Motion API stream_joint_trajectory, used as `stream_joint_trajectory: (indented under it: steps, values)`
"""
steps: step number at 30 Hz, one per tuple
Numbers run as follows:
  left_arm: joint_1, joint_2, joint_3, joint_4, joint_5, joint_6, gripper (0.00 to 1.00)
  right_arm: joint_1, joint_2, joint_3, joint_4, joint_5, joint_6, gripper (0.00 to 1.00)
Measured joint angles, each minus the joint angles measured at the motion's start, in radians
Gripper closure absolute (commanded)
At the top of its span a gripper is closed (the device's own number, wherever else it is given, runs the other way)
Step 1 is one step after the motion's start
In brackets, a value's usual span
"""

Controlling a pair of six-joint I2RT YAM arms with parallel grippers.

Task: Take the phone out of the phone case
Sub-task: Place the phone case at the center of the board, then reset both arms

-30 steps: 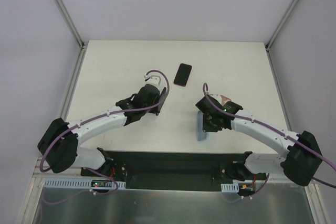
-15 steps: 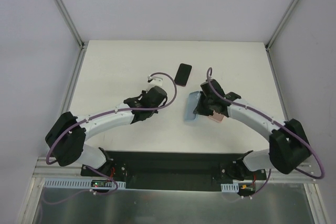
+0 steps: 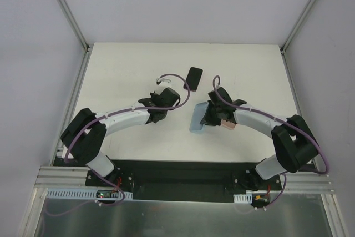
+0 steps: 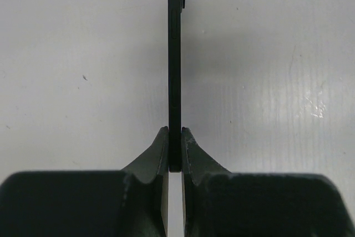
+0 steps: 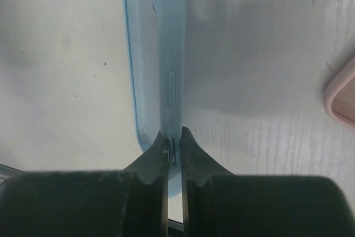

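Note:
My left gripper [image 4: 175, 137] is shut on the lower end of a thin black phone [image 4: 175, 54], seen edge-on with its side buttons showing, above the white table. In the top view the left gripper [image 3: 168, 99] sits left of centre, and the held phone is hard to pick out against it. My right gripper [image 5: 174, 142] is shut on the rim of an empty light blue phone case [image 5: 158, 54]. In the top view the case [image 3: 197, 119] lies tilted just left of the right gripper [image 3: 207, 116].
A second black phone [image 3: 194, 75] lies flat on the table behind both grippers. A pink case [image 3: 228, 124] lies beside the right wrist; its corner shows in the right wrist view [image 5: 343, 95]. White walls and metal rails ring the table [image 3: 122, 70].
My right gripper has carried the blue case from the front of the table back and left toward the middle, turning it. My left gripper has shifted slightly back, still holding the black phone.

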Motion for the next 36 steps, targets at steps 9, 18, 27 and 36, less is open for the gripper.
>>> stream_joint_trajectory:
  steps: [9, 18, 27, 36]
  values:
    - [0.153, 0.212, 0.215, -0.015, 0.038, 0.016, 1.0, 0.051, -0.122, -0.112, 0.005, 0.058, 0.025, 0.58]
    - [0.2, 0.41, 0.461, -0.023, 0.084, 0.064, 0.77, 0.106, -0.174, -0.124, -0.161, 0.196, 0.029, 0.23]
    - [0.2, 0.413, 0.476, -0.063, 0.177, 0.093, 0.2, 0.122, -0.399, -0.016, -0.384, 0.383, 0.016, 0.15]
    - [0.2, 0.264, 0.421, -0.085, 0.277, 0.087, 0.17, 0.124, -0.645, 0.084, -0.605, 0.562, -0.002, 0.14]
